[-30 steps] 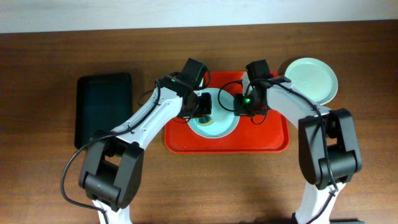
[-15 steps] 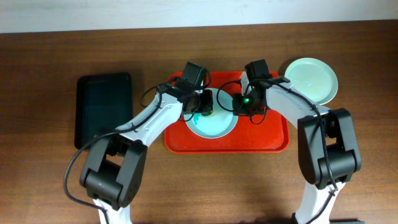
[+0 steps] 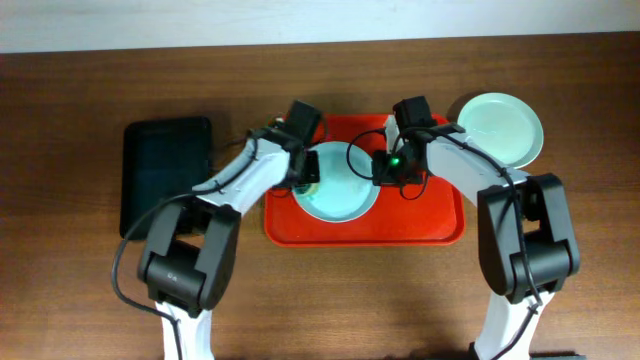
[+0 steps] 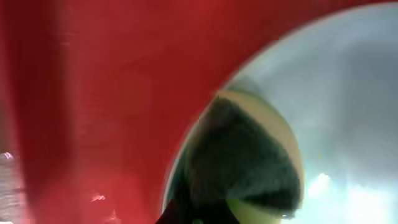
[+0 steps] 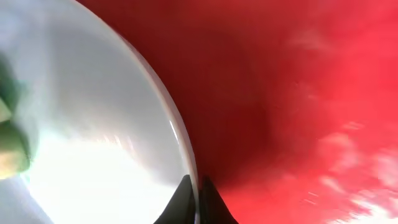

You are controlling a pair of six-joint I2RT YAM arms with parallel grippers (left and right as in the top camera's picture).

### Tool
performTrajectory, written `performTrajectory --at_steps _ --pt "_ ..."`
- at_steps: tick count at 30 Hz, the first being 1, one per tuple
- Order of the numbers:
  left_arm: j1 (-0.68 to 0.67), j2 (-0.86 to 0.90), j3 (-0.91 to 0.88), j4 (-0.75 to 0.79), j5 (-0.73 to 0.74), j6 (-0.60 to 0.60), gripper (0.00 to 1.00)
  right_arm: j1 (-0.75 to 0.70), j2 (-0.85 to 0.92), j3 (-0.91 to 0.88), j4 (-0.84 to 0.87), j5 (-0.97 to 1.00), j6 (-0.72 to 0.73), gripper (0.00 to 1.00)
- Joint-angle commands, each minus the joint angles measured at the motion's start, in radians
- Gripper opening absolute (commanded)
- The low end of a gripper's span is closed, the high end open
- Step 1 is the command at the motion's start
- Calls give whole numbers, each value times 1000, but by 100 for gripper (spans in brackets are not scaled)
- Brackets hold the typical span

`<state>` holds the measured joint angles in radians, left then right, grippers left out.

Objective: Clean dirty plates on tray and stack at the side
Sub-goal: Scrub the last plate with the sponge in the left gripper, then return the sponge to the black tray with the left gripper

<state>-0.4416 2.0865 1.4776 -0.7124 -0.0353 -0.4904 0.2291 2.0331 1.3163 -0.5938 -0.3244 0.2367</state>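
Your right claw (image 3: pixel 386 168) is pinched on the right rim of the plate (image 3: pixel 340 192). In its wrist view the two tips sit almost together at the bottom of the frame, with the plate's edge between them. Your left claw (image 3: pixel 308 172) is at the plate's left rim and looks closed on the sponge (image 4: pixel 249 163). Its fingers are mostly lost in blur, so treat that as a reading, not a certainty. The plate lies in the left half of the tray (image 3: pixel 430 218), at the centre of the overhead frame. A mint plate (image 3: pixel 502 128) sits off the tray on the table (image 3: pixel 330 290) at the upper right, just beside your right arm.

I judge you are mid-scrub on this one plate. The sponge sits right at the rim. If you press down hard there, the plate may tip or pivot, and the right claw's thin edge grip may let it slip free. A strong sideways push could slide the plate, or shift the tray itself on the table. The claws are near each other across the plate, so a wide stroke toward the right could knock them together. A big swing of the right arm could nudge the mint plate.
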Motion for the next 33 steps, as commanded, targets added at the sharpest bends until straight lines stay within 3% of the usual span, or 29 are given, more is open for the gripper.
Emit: performTrajectory --at_steps 1,6,13,17,25,33 --pt "58 34 112 -87 -61 17 0 8 34 -11 -11 47 7 5" --pt "58 34 160 -37 467 107 0 8 34 -11 -11 47 7 5" --pt "34 141 146 24 467 95 0 8 34 -11 -11 47 8 5" --pt "41 205 146 1 248 95 0 8 34 -11 -12 47 7 5" --pt "68 147 174 -123 -330 83 0 8 34 -11 -13 47 7 5" --pt "74 -56 248 -177 -349 64 0 8 34 -11 -18 47 7 4"
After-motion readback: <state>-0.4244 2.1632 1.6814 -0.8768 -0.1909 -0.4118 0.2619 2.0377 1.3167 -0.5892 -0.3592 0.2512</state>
